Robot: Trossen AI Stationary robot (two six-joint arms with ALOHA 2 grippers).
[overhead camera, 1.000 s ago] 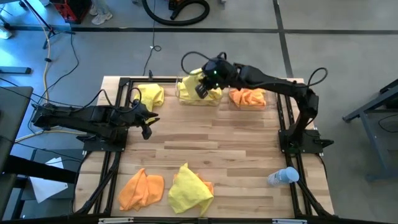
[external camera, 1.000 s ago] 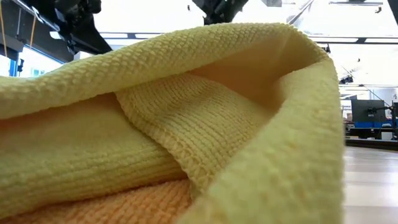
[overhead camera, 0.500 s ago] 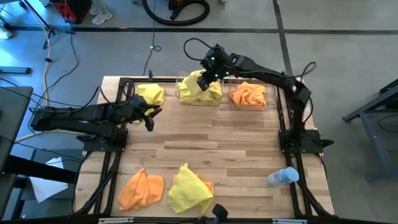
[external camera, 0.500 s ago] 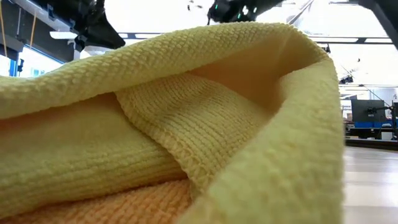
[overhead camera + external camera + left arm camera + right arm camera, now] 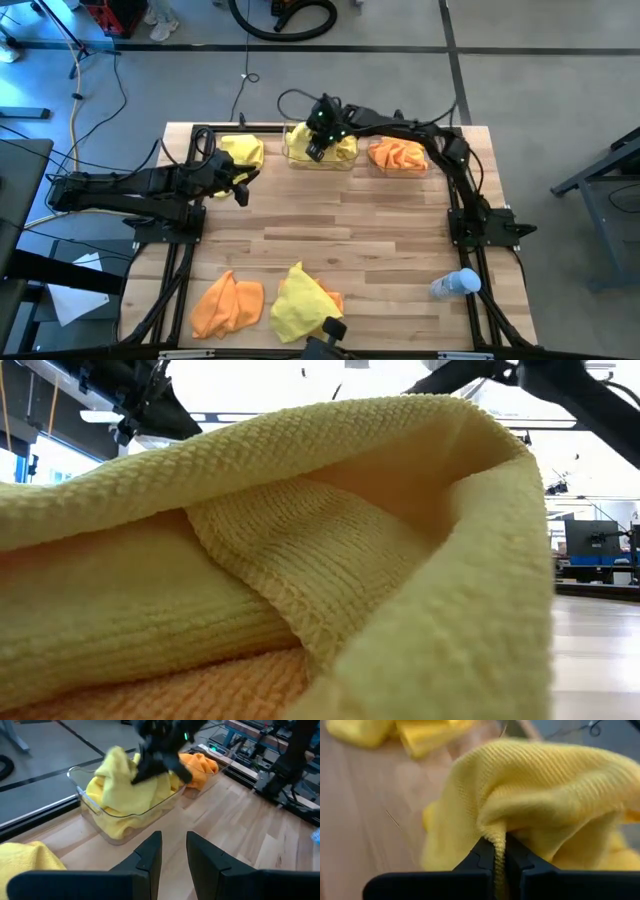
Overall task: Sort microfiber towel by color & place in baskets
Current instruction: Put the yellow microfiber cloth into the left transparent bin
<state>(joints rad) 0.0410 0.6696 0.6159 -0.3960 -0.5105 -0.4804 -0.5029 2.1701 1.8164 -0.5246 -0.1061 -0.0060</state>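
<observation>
Wood tabletop (image 5: 380, 230) up top: right gripper (image 5: 315, 150) is over the left clear basket (image 5: 290, 155) at the far edge, fingers pinched on a yellow towel (image 5: 540, 805). Orange towels fill the basket beside it (image 5: 398, 155). Left gripper (image 5: 172, 851) w/ fingers parted a little, holding nothing, hovers near a loose yellow towel (image 5: 243, 150); 2 more cloths, orange (image 5: 226, 305) & yellow (image 5: 300, 305), lie at the near edge.

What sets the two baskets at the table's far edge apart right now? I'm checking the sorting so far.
The left basket holds yellow towels, the right basket orange ones. The right gripper, shut on a yellow towel, is over the left basket; nothing hovers over the right basket. Both are clear plastic bins, side by side.
</observation>
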